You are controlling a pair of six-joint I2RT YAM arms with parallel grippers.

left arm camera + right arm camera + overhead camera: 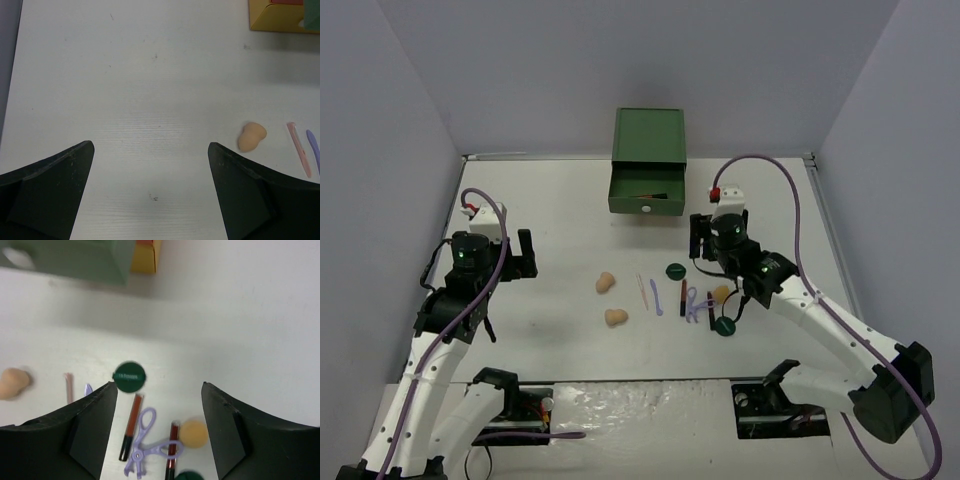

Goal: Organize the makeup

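Observation:
The makeup lies in a loose row mid-table: two tan sponges (pixel 605 283) (pixel 616 318), a pale orange stick (pixel 641 289), a lilac tool (pixel 656 297), black-and-red sticks (pixel 682 298), a green disc (pixel 673 270), a third sponge (pixel 721 294) and a second disc (pixel 723 326). My right gripper (pixel 720 250) hangs open above the right end of the row. Its wrist view (pixel 158 385) shows the disc (pixel 129 376), a stick (pixel 131 426), lilac scissor-like tool (pixel 147 445) and sponge (pixel 193 434) below the empty jaws. My left gripper (pixel 515 258) (pixel 150 145) is wide open over bare table, left of a sponge (pixel 251 136).
The green drawer box (pixel 648 140) stands at the back centre with its drawer (pixel 645 203) pulled open and a thin stick inside. Grey walls close in the table on the left, right and back. The box's yellow corner (pixel 285 17) shows in the left wrist view.

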